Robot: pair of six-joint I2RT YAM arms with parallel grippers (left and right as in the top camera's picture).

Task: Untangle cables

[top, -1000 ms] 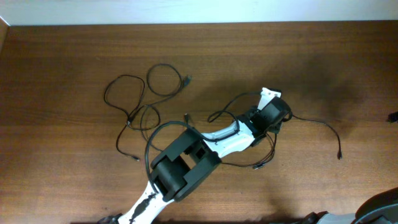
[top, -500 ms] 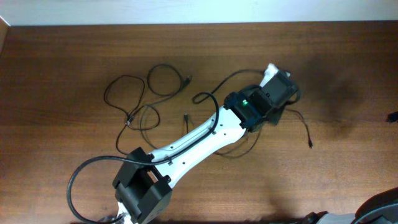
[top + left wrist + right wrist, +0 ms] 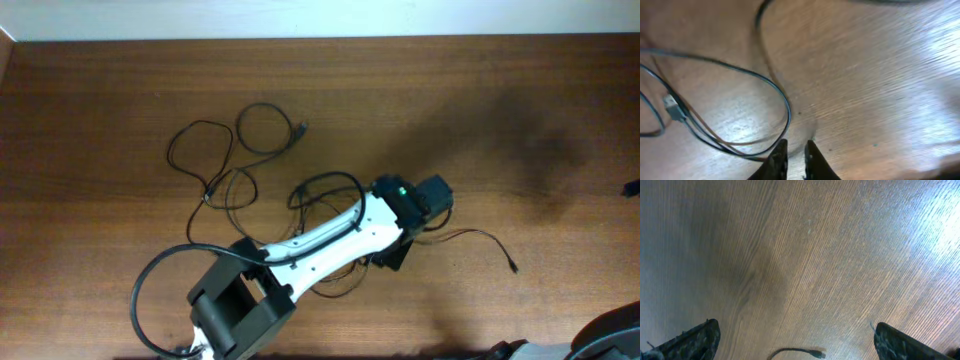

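Note:
Thin black cables lie on the brown table. One group forms loose loops (image 3: 215, 165) at the left, with a plug (image 3: 303, 127) at its far end. Another cable runs from under my left arm to the right and ends in a plug (image 3: 512, 268). My left gripper (image 3: 395, 252) hangs low over the table's middle. In the left wrist view its jaws (image 3: 795, 152) are almost closed, with a cable loop (image 3: 785, 107) running in at the left fingertip and a small plug (image 3: 674, 107) to the left. My right gripper (image 3: 802, 342) is wide open and empty above a cable end (image 3: 812, 353).
My left arm's thick black cable (image 3: 150, 290) loops beside its base at the bottom left. The right arm's base (image 3: 610, 340) shows at the bottom right corner. The table's back edge (image 3: 320, 38) runs along the top.
My left arm swung out to the upper right, then drew back toward the front. The right-hand cable moved with it; its end plug shifted left, then down. The left loops stayed put.

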